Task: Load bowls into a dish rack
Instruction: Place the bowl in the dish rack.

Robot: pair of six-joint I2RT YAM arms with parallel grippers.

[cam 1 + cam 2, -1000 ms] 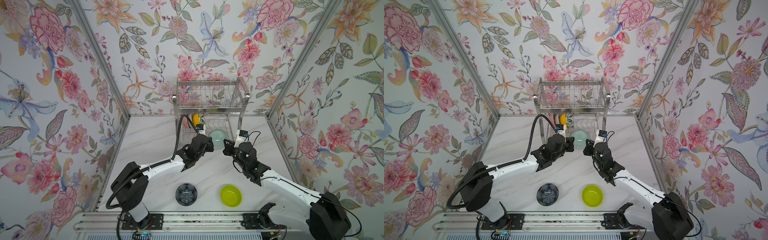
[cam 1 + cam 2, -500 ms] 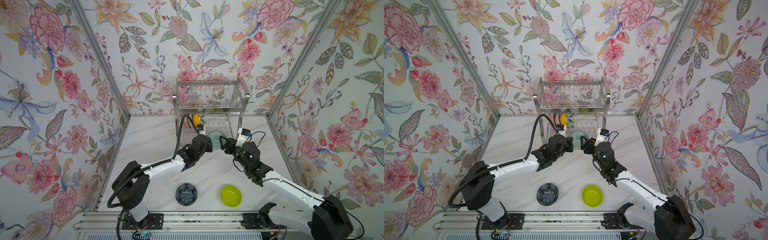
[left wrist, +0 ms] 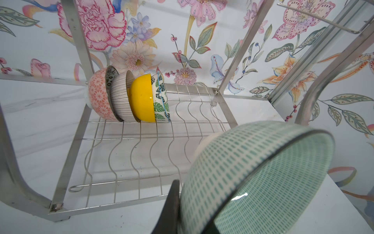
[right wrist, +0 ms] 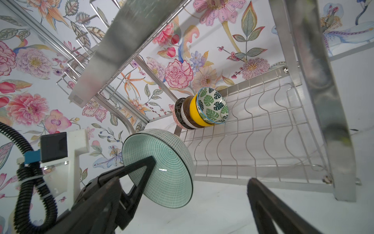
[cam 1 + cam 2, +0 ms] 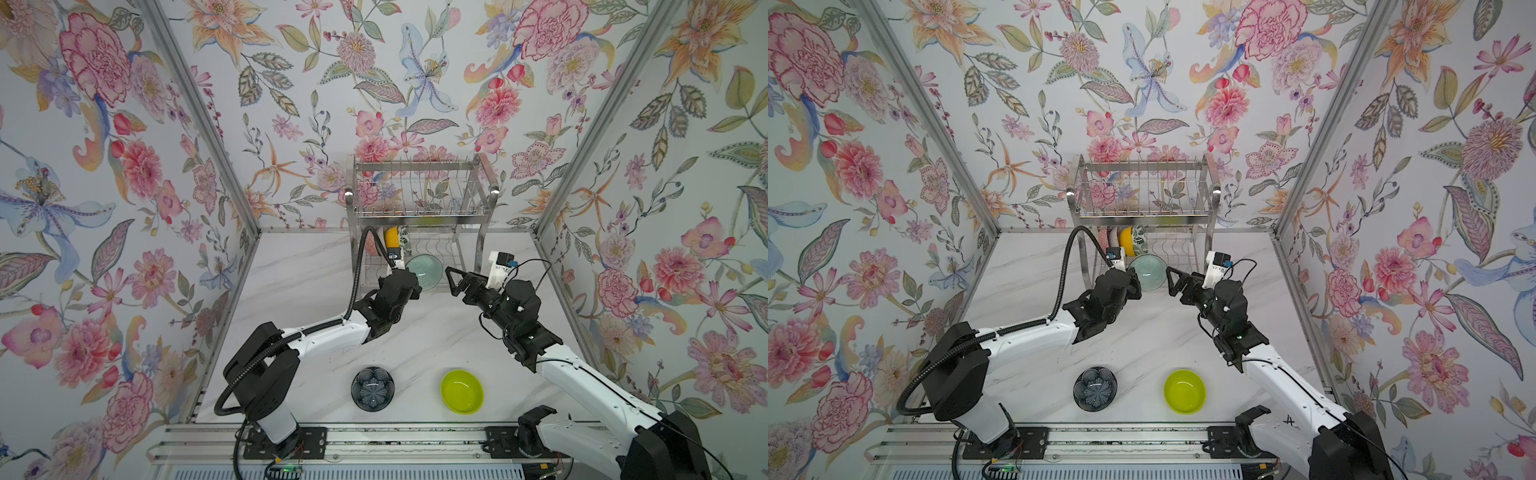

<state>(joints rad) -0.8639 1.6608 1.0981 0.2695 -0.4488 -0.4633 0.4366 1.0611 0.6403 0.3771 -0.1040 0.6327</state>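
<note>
The mint bowl [image 3: 253,176] is hanging tilted on its edge at the near side of the lower shelf of the rack [image 5: 419,214]. Its glazed outside is covered in rows of small teal dashes, and the same dashes are circling its hollow inside. The left gripper [image 5: 413,286] is clamping the rim. One flat black finger [image 3: 172,204] is pressing the outer wall, and another [image 4: 141,172], a hollow triangle, is lying across the inside. Whether the bowl is touching the wires I cannot tell. The right gripper [image 5: 451,282] is hovering just right of the bowl, its fingers spread wide and holding nothing.

The rack is standing at the far middle of the table [image 5: 299,282], a shiny steel frame with two shelves of thin wire. The lower wires are bending in waves. At the far left of that shelf four bowls are standing on edge, pressed together. They are a pink bowl [image 3: 99,97] with a fine lattice, a striped bowl [image 3: 119,97] in thin black and white lines, a glossy yellow bowl [image 3: 141,99] and a leaf-print bowl [image 3: 160,101] with a blue rim line.

By the table's near edge a dark blue bowl [image 5: 372,388] moulded like a flower is sitting upright. A smooth lime bowl [image 5: 462,391] is sitting upright to its right, apart from it. The tabletop is showing white with grey marble veins.
</note>
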